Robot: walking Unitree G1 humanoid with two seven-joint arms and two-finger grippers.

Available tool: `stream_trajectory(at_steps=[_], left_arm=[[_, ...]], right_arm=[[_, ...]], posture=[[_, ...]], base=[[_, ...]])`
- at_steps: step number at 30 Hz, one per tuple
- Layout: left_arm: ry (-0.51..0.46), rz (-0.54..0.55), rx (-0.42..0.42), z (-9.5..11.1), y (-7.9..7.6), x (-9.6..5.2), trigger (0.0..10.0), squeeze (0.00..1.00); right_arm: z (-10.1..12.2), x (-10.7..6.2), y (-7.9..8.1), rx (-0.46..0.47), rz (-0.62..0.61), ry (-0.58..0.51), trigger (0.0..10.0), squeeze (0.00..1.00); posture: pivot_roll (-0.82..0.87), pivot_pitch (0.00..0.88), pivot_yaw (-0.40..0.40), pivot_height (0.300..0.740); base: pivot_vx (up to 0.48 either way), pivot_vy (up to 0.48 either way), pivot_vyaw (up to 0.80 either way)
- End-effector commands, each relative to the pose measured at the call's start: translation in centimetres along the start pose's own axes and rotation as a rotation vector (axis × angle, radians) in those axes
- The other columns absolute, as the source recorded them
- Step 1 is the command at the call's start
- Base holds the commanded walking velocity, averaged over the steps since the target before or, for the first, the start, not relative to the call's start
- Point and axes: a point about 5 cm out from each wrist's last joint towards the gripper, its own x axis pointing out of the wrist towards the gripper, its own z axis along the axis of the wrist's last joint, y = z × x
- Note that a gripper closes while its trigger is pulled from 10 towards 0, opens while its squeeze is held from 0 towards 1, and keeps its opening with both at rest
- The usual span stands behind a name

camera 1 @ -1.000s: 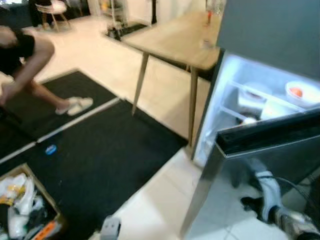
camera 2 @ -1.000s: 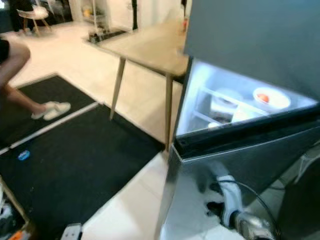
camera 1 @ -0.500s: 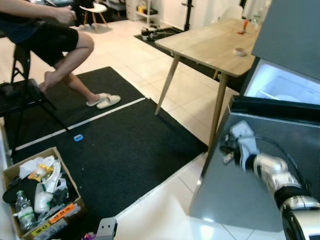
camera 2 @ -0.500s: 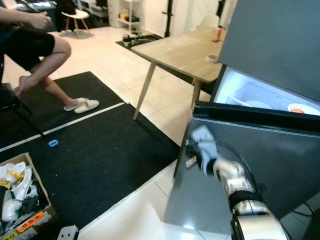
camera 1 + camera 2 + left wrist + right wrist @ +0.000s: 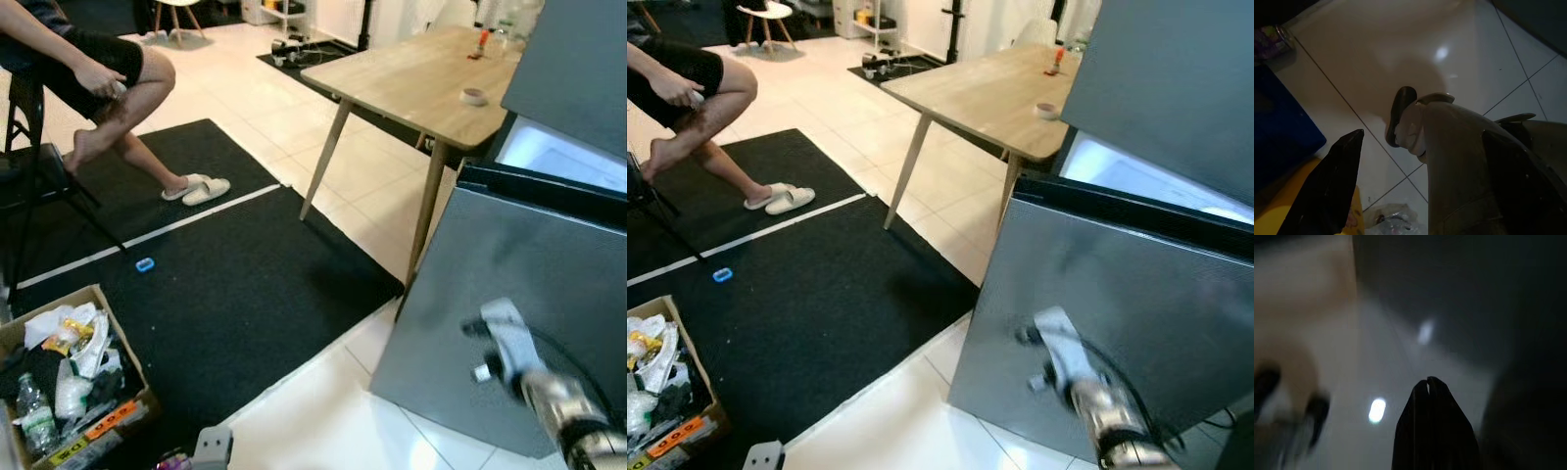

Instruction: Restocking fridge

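Observation:
The grey fridge door [image 5: 529,255] stands almost closed, with a thin strip of lit interior [image 5: 558,157] showing above its black top edge. My right gripper [image 5: 480,345], blurred, hangs low in front of the door's lower part, apart from it. In the right wrist view its fingertips [image 5: 1427,384] are pressed together with nothing between them. A cardboard box [image 5: 118,333] of groceries and bottles sits on the floor at my left. My left gripper [image 5: 1422,134] hangs idle and open over the white tiles, above my own leg.
A wooden table [image 5: 411,78] stands left of the fridge, with a tape roll [image 5: 474,96] on it. A person [image 5: 88,69] sits on a chair at the far left, slippers [image 5: 201,188] nearby. A black mat [image 5: 225,284] covers the floor ahead. A blue box [image 5: 1278,132] lies by my left arm.
The fridge door has swung from wide open to nearly closed. My right arm is about as low in front of it as before. The camera has also shifted.

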Motion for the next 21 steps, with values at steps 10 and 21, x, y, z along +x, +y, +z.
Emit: stream_trajectory(at_steps=[10,21], left_arm=[[0.041,0.018,0.001,-0.6,4.2,-1.9,10.0,0.00],[0.073,-0.001,0.016,-1.5,1.7,-0.9,10.0,0.00]], right_arm=[[-8.3,-1.2,3.5,0.021,0.060,0.281,10.0,0.00],[-11.3,-2.1,4.7,0.025,0.084,0.376,10.0,0.00]], posture=[[-0.01,0.000,-0.062,0.740],[0.00,0.000,-0.066,0.740]], base=[[0.113,0.000,0.00],[0.339,0.000,0.00]])
